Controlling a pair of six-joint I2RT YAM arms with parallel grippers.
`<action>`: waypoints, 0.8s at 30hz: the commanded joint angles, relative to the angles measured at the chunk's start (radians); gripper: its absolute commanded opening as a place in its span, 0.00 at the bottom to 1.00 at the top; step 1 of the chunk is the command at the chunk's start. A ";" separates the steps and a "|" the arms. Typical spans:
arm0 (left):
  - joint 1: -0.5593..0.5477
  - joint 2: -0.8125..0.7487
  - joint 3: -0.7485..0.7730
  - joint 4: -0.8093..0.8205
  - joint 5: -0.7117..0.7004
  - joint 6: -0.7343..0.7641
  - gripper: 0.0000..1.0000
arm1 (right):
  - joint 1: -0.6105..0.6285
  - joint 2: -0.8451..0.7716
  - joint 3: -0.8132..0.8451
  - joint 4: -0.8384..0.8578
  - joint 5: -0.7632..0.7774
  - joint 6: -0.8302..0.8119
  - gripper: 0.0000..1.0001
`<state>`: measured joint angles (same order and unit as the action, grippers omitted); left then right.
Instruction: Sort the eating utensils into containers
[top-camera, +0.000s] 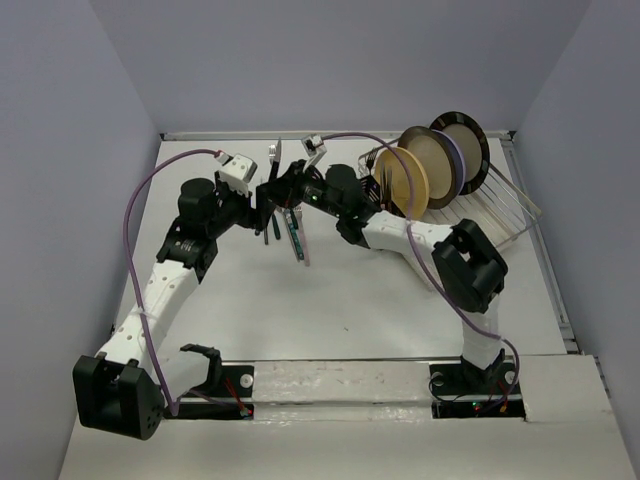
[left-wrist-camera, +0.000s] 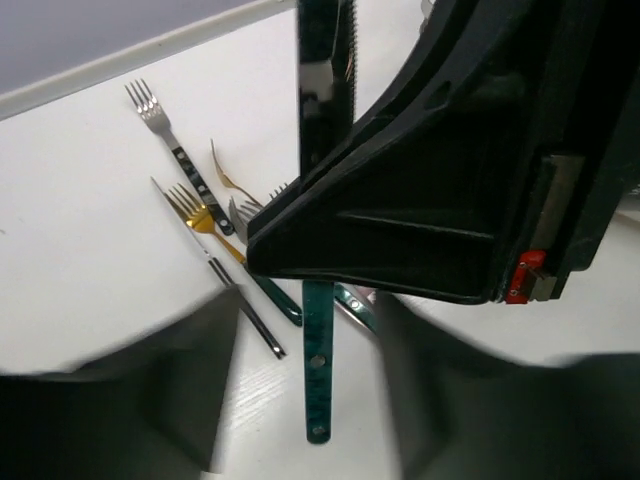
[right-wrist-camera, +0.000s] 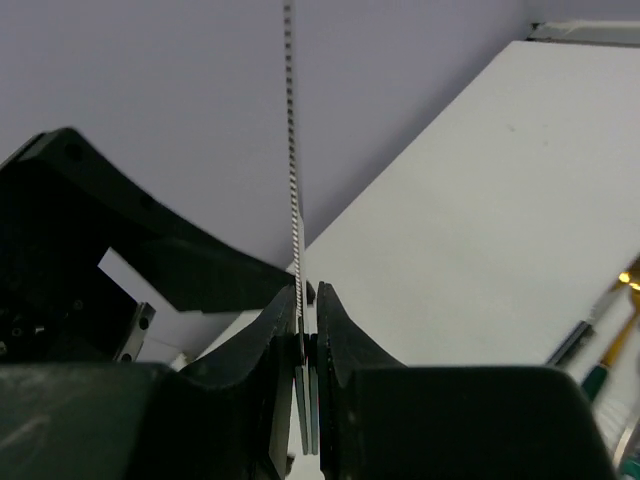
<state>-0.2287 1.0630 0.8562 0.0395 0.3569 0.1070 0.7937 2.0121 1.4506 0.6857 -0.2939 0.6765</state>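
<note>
Top view: one green-handled knife (top-camera: 296, 238) hangs near upright above the table (top-camera: 350, 300), handle down. Four plates (top-camera: 430, 160) stand far right.

Left wrist view: left tool (left-wrist-camera: 310, 350) is released, its fingers clear either side of the handle. At least four forks (left-wrist-camera: 195, 215) lie heaped below.

Right wrist view: right tool (right-wrist-camera: 308, 310) is clenched on the knife, blade pointing up.

Round plates (top-camera: 405, 180) upright in wire dish rack (top-camera: 505, 205), far right of white table (top-camera: 350, 300).
</note>
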 joint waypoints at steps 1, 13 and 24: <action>-0.008 -0.023 -0.006 0.065 0.047 0.005 0.92 | 0.010 -0.162 -0.045 -0.017 0.067 -0.199 0.00; -0.006 -0.032 -0.017 0.031 -0.045 0.028 0.99 | 0.010 -0.527 -0.088 -0.563 0.566 -0.753 0.00; -0.006 0.120 0.006 -0.006 -0.165 0.042 0.99 | -0.085 -0.618 -0.262 -0.615 0.912 -0.839 0.00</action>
<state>-0.2344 1.1610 0.8452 0.0368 0.2268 0.1303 0.7422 1.3888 1.2175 0.1017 0.5381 -0.1268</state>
